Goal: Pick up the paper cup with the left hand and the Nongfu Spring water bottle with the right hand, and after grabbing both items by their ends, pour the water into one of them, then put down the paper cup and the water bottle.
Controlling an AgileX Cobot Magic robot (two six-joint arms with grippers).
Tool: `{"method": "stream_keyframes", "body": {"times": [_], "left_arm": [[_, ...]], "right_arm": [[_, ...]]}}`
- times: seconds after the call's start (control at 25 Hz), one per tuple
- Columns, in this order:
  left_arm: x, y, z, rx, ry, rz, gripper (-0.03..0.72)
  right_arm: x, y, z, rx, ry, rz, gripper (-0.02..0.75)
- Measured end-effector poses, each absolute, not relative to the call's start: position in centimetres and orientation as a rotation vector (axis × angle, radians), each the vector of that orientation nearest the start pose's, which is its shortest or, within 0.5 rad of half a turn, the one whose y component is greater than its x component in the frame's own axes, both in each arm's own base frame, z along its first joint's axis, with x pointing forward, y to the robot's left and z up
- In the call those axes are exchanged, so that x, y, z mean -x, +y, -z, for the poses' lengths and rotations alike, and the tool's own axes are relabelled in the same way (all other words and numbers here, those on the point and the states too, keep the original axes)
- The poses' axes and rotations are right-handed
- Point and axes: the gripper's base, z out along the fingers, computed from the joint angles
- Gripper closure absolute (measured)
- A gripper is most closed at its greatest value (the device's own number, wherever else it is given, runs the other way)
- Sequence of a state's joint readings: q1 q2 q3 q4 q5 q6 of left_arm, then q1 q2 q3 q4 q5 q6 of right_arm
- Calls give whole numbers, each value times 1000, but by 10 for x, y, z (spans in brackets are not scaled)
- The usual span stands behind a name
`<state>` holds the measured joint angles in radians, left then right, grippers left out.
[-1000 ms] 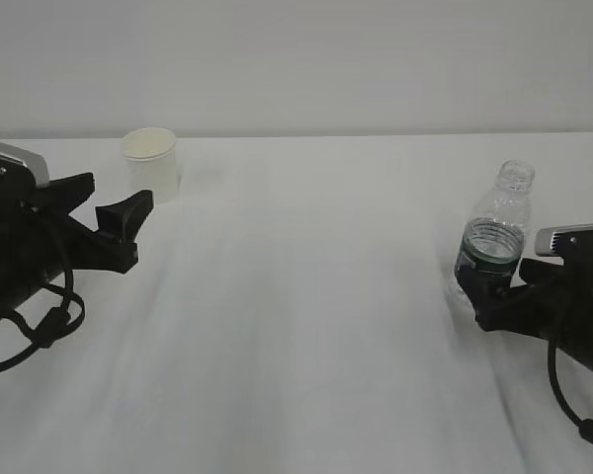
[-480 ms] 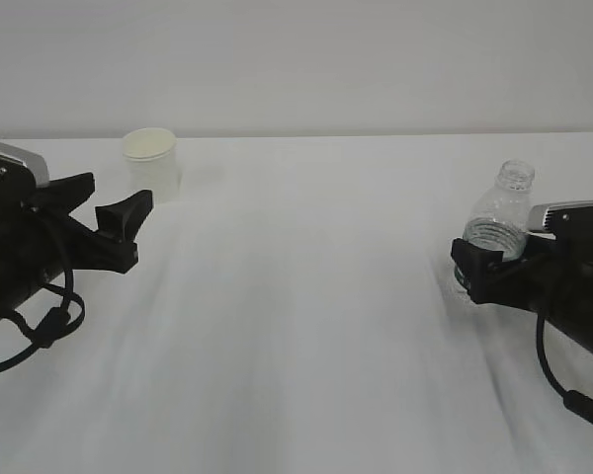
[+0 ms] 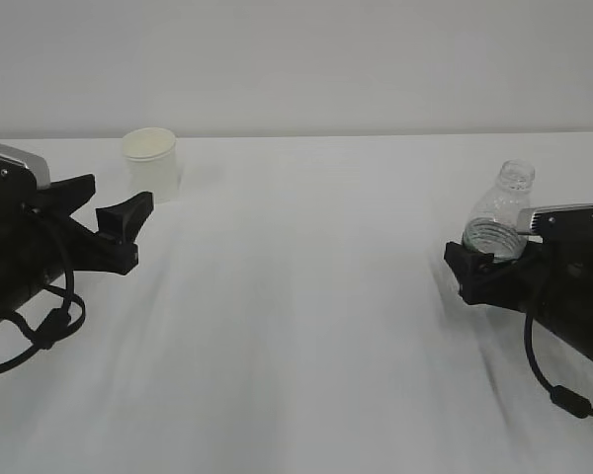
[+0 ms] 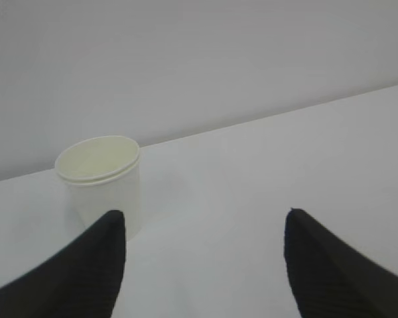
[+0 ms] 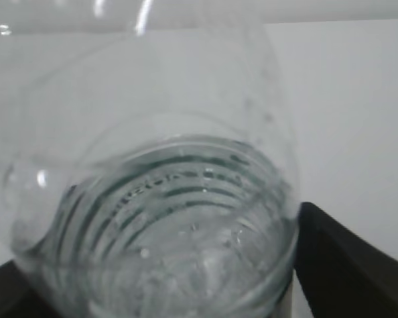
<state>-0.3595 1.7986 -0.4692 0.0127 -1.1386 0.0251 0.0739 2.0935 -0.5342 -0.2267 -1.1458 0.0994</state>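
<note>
While the right hand sits low over the white table (image 3: pixel 306 296) and the left one higher, a cup is seen far left and a bottle at the right.

The paper cup (image 3: pixel 150 164) stands upright toward ten o'clock, near the table's far edge, just beyond the left hand (image 3: pixel 114 229), whose fingers (image 4: pixel 73 278) are spread wide with nothing held and the cup ahead of the left one. The water bottle (image 3: pixel 499 219), uncapped and upright at three o'clock, is flanked by the fingers (image 5: pixel 348 265) of the right hand (image 3: pixel 494 272), set wide about its lower body; a firm grip cannot be told. Water (image 5: pixel 186 265) is seen inside.
</note>
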Motion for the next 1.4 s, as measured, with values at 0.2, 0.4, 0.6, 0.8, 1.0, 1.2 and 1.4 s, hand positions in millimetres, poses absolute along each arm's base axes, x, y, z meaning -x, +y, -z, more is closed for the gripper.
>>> {"method": "stream_keyframes", "body": {"times": [0.2, 0.4, 0.6, 0.8, 1.0, 1.2, 1.4], "left_arm": [[-274, -104, -150, -334, 1647, 258, 152], [-274, -104, -150, -334, 1647, 258, 157], [-274, -104, -150, -334, 1647, 258, 164], [-274, -104, -150, -333, 1648, 259, 165], [-274, -104, -150, -333, 1648, 259, 165], [-274, -104, -150, -333, 1648, 259, 165], [-274, -104, -150, -333, 1648, 259, 165]], "right_arm": [[-303, 41, -72, 205, 1897, -253, 102], [-303, 41, -72, 204, 1897, -254, 174], [-303, 41, -72, 204, 1897, -254, 267], [-303, 41, -72, 204, 1897, -254, 309], [-303, 41, -72, 202, 1897, -255, 312], [-303, 41, -72, 230, 1893, -237, 314], [-303, 42, -72, 270, 1887, -222, 318]]}}
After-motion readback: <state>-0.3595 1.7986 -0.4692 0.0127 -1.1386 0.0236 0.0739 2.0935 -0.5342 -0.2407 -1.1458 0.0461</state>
